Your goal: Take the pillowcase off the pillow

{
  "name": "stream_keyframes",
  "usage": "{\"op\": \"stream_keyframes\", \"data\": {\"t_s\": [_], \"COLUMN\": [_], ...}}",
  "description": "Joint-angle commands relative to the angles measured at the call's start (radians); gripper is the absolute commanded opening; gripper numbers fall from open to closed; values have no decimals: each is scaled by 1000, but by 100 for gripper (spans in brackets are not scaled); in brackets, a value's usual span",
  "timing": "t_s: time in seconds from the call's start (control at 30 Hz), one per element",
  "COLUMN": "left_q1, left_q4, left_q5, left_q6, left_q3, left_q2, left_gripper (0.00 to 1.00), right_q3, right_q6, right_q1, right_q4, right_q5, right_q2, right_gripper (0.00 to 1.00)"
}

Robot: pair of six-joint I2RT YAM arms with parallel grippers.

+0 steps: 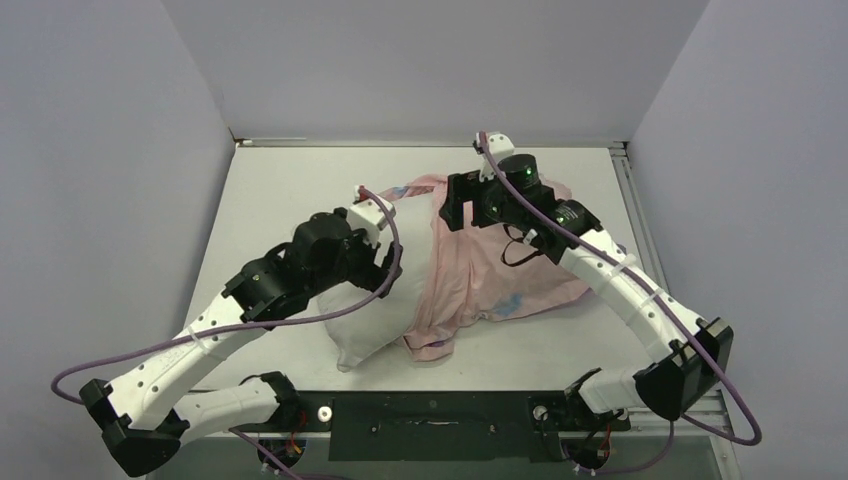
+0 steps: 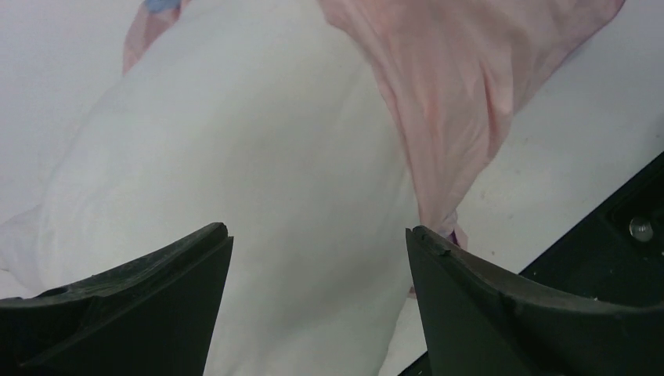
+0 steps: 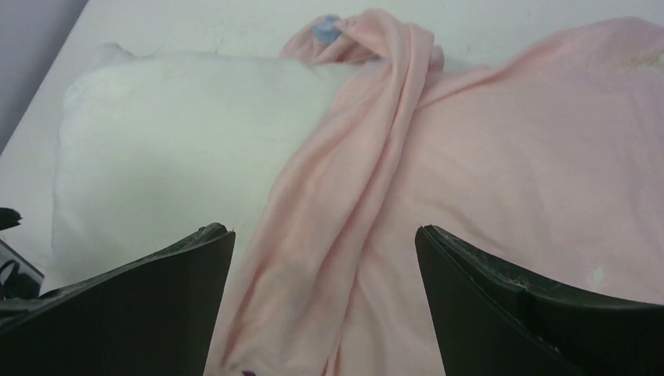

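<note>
The white pillow (image 1: 365, 320) lies left of the table's middle, mostly bare, with its left part hidden under my left arm. The pillowcase (image 1: 480, 275) is turned pale pink side out and lies rumpled to its right, a fold overlapping the pillow's right edge. My left gripper (image 1: 388, 272) is open and empty high above the pillow (image 2: 250, 157), with the pillowcase (image 2: 454, 86) to its right. My right gripper (image 1: 455, 208) is open and empty above the far part of the pillowcase (image 3: 485, 172), with the pillow (image 3: 180, 125) to the left.
A black mounting plate (image 1: 430, 415) runs along the near edge between the arm bases. Grey walls close in the left, far and right sides. A metal rail (image 1: 630, 190) lines the table's right edge. Purple cables loop off both arms.
</note>
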Motion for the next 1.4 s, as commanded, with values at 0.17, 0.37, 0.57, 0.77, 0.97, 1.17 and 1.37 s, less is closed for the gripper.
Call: {"op": "stream_keyframes", "data": {"t_s": [0.17,0.37,0.57,0.77,0.97,1.17,1.37], "left_q1": [-127,-134,-132,-131,-132,-116,-11], "left_q4": [-41,3,92,154,169,144,70], "left_q5": [-72,-97,-112,-117,-117,-135,-161], "left_q6": [-19,-57,-114,-150,-156,-152,-132], "left_q3": [-102,-182,-271,-294,-268,-221,-163], "left_q2": [34,90,146,184,174,137,117], "left_gripper": [93,96,92,41,0,0,0], "right_q3": [-255,-369,-472,-538,-559,-539,-507], "right_q6": [62,130,195,246,272,284,230], "right_q1": [138,221,281,321,352,353,352], "right_q4": [-96,-134,-70,33,105,148,80], "right_q5": [68,51,92,136,223,267,364], "right_q2": [-196,-262,-260,-209,-142,-81,-91], "right_gripper": [96,100,100,100,99,74,13]}}
